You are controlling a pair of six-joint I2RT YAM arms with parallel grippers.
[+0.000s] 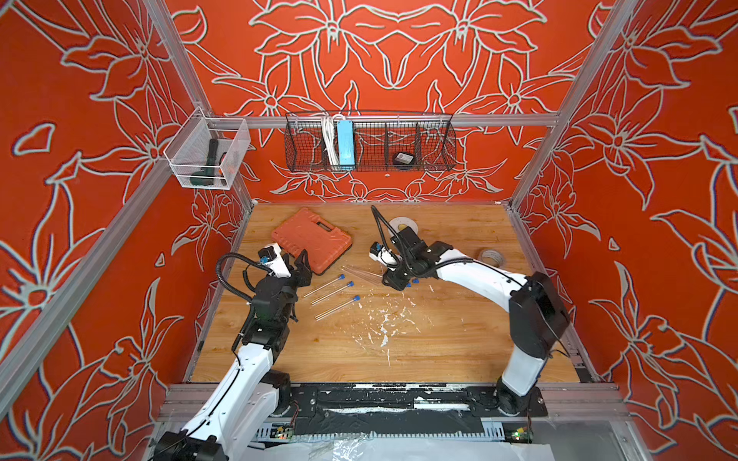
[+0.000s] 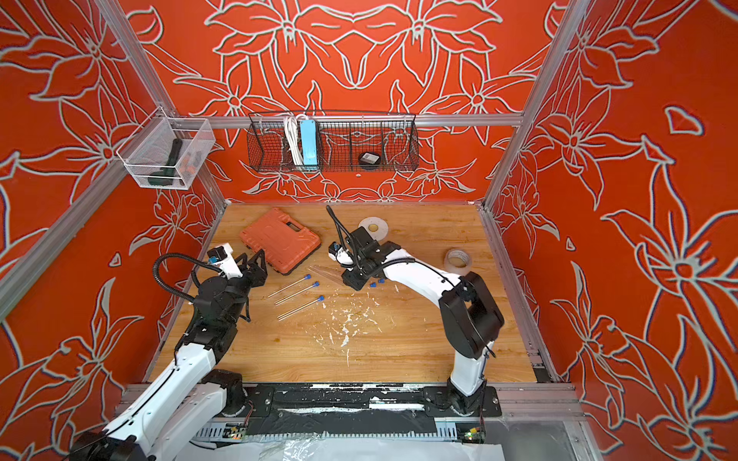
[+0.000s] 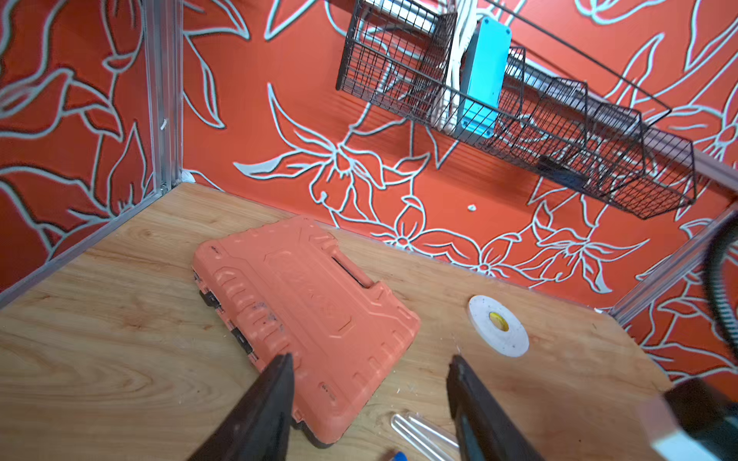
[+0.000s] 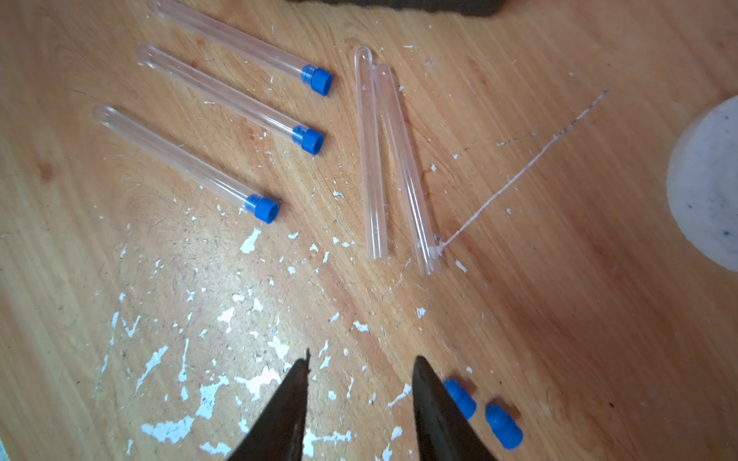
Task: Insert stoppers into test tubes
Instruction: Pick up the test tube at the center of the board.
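Observation:
Three test tubes [image 4: 179, 157] with blue stoppers [image 4: 261, 208] in their mouths lie side by side, seen in both top views [image 1: 332, 294]. Two bare test tubes [image 4: 371, 159] lie together beside them. Two loose stoppers [image 4: 504, 427] rest on the wood [image 1: 415, 281]. My right gripper [image 4: 363, 357] hovers open over paint flecks with nothing between its fingers; the nearer loose stopper [image 4: 461, 399] lies just outside one finger. My left gripper [image 3: 371, 359] is open and empty above the edge of the orange case, with the bare tubes' [image 3: 419, 433] rounded ends below it.
An orange tool case [image 1: 313, 239] lies at the back left of the wooden table [image 1: 439, 339]. Two tape rolls [image 1: 403, 225] [image 1: 492, 258] sit at the back and right. White paint flecks [image 1: 383, 319] mark the middle. A wire basket [image 1: 369, 143] hangs on the back wall.

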